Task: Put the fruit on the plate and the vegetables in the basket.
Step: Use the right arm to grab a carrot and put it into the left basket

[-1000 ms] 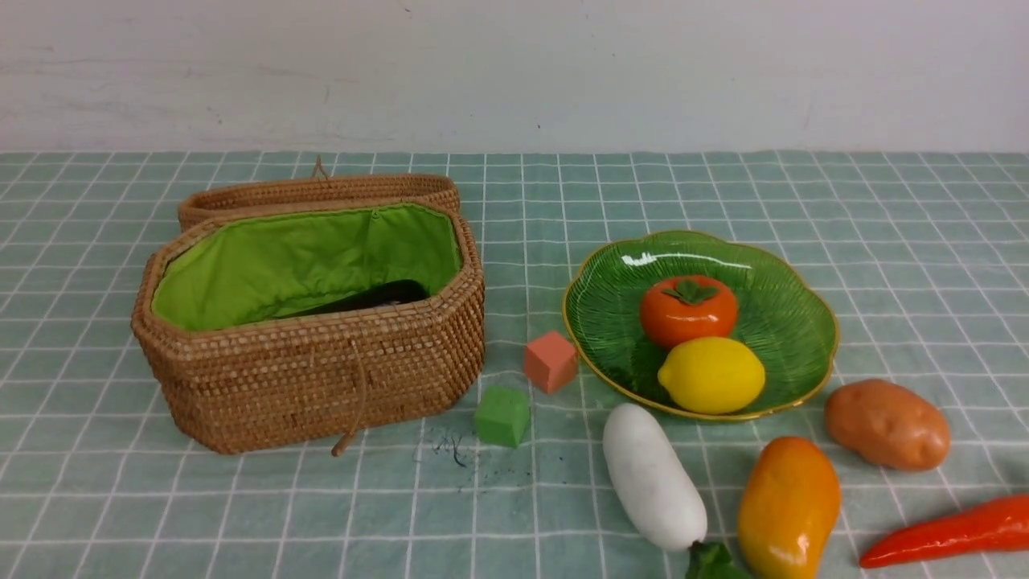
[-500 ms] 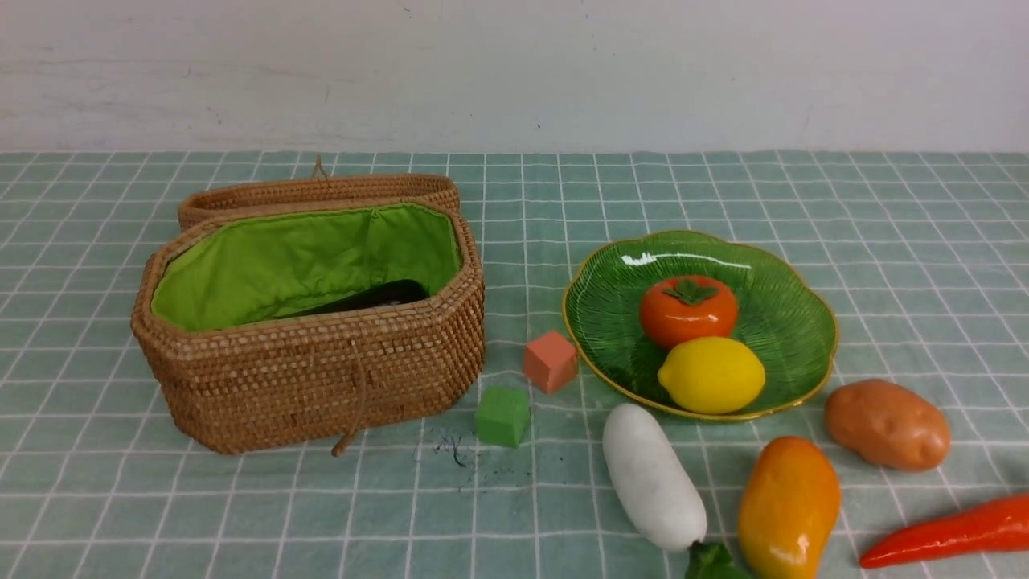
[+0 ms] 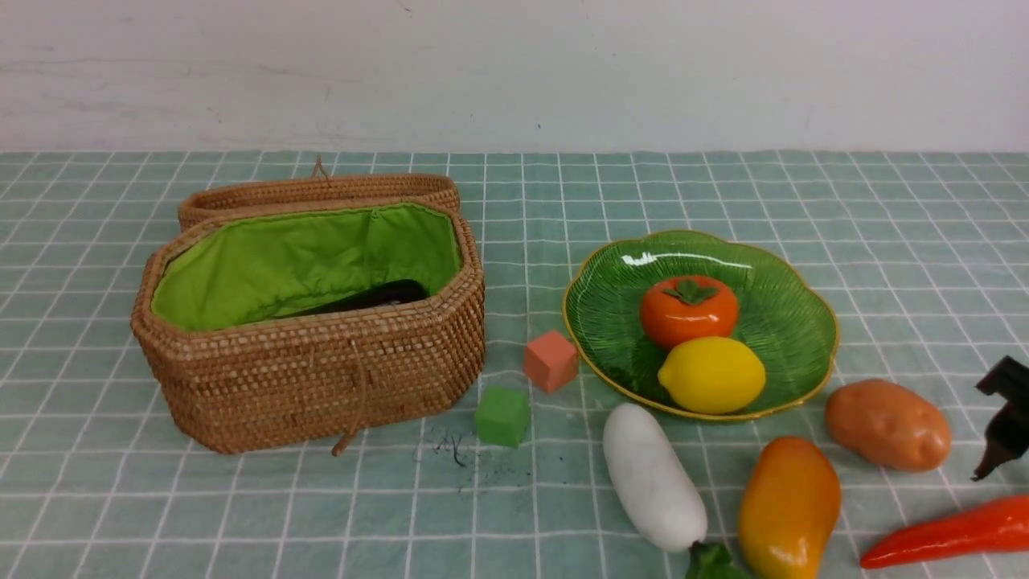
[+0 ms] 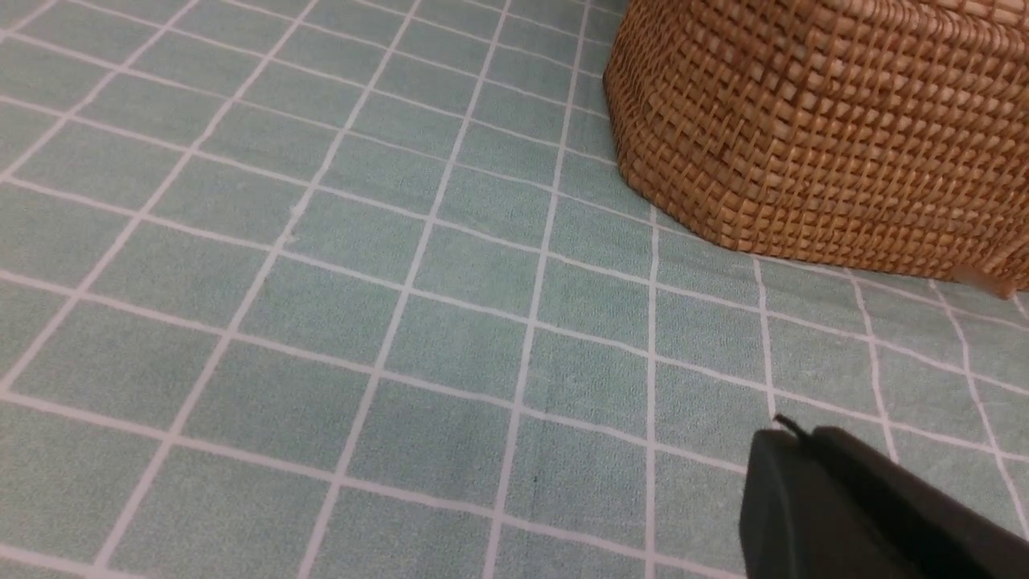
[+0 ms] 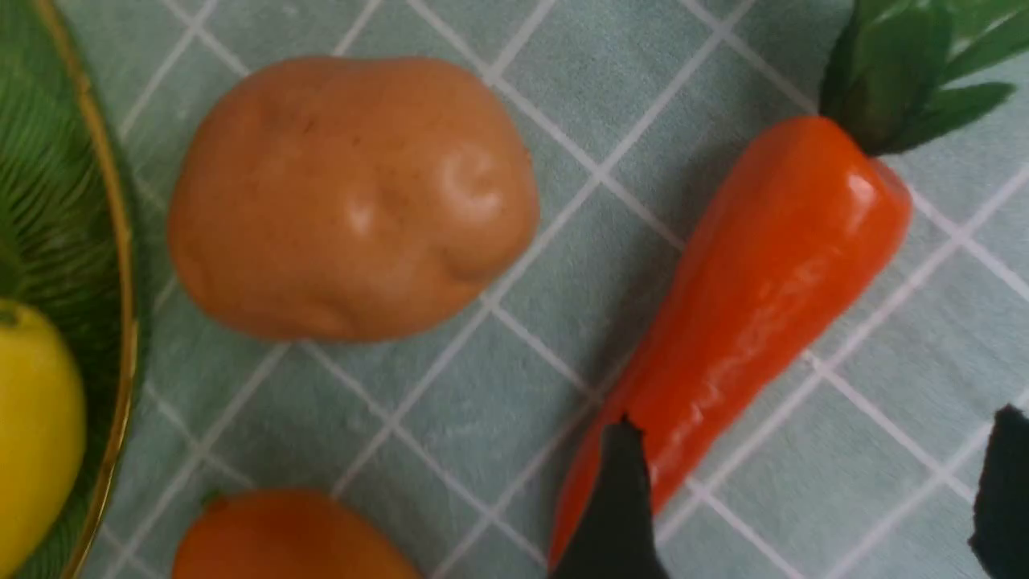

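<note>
Change: my right gripper [image 3: 999,422] has come into the front view at the three o'clock edge; a second ago it was out of sight. Nothing on the cloth has shifted.
Right side: its fingers [image 5: 615,515] are spread wide and hold nothing. On the wrist camera the narrow tip of the carrot [image 5: 756,305] lies just beside one finger; I cannot tell whether they touch.
Left side: my left gripper [image 4: 796,458] is pressed together and empty, low over bare tablecloth [image 4: 321,322], near a corner of the basket [image 4: 820,121].
Basket: it stands at nine o'clock from the plate [image 3: 788,322], with its lid [image 3: 321,191] lying open behind it at twelve. A dark eggplant [image 3: 378,296] shows inside against the green lining, mostly hidden by the front wall.
Plate: the persimmon [image 3: 687,310] sits near the middle, and the lemon [image 3: 711,374] is at its six o'clock; the two look to be touching.
Mango [image 3: 788,503]: on the cloth at five o'clock from the plate.
Radish [image 3: 651,474]: on the cloth at six o'clock from the plate, just beside the mango.
Potato [image 3: 888,424]: at four o'clock from the plate, with my right gripper near it at three.
Carrot, front view: at five o'clock from the potato.
Cubes: the salmon cube [image 3: 551,362] is just beside the plate's rim at nine o'clock, and the green cube [image 3: 502,416] is at seven from it.
</note>
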Motion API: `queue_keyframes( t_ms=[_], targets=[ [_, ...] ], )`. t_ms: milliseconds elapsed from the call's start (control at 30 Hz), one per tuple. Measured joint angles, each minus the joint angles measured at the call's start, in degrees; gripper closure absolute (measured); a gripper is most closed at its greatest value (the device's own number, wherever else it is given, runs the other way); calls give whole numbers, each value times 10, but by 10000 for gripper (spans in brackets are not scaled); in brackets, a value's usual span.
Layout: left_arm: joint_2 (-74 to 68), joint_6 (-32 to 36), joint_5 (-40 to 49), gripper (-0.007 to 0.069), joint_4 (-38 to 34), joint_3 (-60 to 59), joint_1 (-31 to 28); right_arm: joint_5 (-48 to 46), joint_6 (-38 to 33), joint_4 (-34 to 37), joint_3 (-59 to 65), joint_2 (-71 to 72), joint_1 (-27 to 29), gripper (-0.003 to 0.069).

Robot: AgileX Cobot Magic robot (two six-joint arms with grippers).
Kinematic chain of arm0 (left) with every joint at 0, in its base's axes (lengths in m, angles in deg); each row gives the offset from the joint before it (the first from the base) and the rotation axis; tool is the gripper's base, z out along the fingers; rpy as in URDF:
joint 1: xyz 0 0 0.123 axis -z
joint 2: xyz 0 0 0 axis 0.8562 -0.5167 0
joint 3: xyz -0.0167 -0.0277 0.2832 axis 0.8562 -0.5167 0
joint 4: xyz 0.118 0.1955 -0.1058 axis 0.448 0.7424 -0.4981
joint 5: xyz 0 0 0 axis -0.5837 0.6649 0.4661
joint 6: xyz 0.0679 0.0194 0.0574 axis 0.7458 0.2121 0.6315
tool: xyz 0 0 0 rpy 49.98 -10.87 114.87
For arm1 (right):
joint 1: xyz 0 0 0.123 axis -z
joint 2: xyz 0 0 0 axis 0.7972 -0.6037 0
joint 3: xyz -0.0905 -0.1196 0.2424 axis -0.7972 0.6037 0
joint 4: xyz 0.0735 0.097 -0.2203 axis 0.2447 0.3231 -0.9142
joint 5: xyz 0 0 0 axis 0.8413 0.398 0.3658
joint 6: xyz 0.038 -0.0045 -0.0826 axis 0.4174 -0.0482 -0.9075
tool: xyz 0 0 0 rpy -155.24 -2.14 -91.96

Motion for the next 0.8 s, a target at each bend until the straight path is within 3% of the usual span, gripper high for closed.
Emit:
queue_keyframes(
  t_ms=[200, 333, 433, 567, 700, 800],
  targets=[
    [0, 0, 0, 617, 0, 0, 0, 47, 16, -3, 0, -134, 0, 92],
    [0, 0, 0, 615, 0, 0, 0, 17, 5, -14, -10, -168, 0, 176],
    [0, 0, 0, 610, 0, 0, 0, 13, -55, -16, -11, -163, 0, 356],
    [0, 0, 0, 610, 0, 0, 0, 1, -109, -14, -5, -140, 0, 363],
    [0, 0, 0, 607, 0, 0, 0, -81, -188, -6, -17, -45, 0, 363],
    [0, 0, 0, 605, 0, 0, 0, -131, -285, 38, -88, 33, 0, 363]
  ],
)
